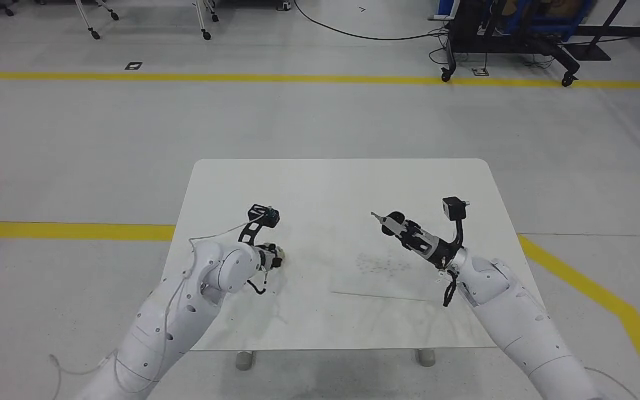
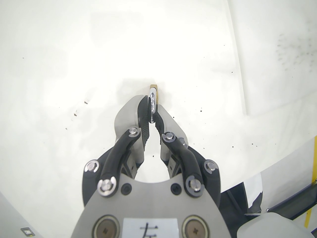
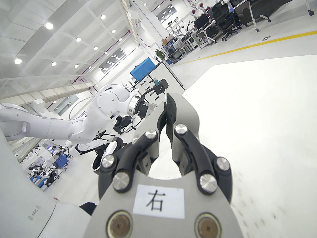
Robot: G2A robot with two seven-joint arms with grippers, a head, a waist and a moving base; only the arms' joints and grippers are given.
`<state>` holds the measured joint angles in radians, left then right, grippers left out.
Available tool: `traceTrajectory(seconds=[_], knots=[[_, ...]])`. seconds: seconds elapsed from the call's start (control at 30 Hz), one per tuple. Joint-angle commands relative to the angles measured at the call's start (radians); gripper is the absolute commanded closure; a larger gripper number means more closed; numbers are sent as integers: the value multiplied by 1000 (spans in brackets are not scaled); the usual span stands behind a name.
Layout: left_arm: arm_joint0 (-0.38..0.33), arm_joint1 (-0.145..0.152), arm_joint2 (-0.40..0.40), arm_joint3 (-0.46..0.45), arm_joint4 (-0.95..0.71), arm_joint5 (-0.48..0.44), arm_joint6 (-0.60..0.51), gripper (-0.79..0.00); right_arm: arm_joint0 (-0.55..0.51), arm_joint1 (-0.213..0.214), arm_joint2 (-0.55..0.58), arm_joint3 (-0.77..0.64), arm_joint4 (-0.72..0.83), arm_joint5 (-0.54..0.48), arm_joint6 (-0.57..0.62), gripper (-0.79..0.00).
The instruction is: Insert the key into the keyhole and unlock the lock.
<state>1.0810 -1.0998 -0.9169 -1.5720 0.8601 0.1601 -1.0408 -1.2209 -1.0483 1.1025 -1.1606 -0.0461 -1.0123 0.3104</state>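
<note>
Top view: right gripper (image 1: 387,221) grips the key (image 1: 375,215), tip aimed leftward; left gripper (image 2: 151,111) pinches the lock (image 2: 153,92), well apart.

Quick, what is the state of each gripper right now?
Left gripper: closed, holding the lock.
Right gripper: closed, holding the key.

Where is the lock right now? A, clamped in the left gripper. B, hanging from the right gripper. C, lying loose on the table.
A: the left gripper is shut on the lock, whose silver and brass edge sticks out from between its pads.
</note>
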Motion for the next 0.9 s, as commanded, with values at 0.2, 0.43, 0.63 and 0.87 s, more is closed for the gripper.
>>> traceTrajectory(seconds=[0.2, 0.43, 0.63, 0.87], knots=[[-15, -11, 11, 46, -1, -29, 32, 0, 0, 0, 0, 0, 0, 0, 0, 0], [-32, -21, 28, 55, 14, -37, 38, -160, 0, 0, 0, 0, 0, 0, 0, 0], [-53, -31, 46, 56, 32, -41, 26, -305, 0, 0, 0, 0, 0, 0, 0, 0], [-67, -42, 59, 73, 34, -45, 18, -289, 0, 0, 0, 0, 0, 0, 0, 0]])
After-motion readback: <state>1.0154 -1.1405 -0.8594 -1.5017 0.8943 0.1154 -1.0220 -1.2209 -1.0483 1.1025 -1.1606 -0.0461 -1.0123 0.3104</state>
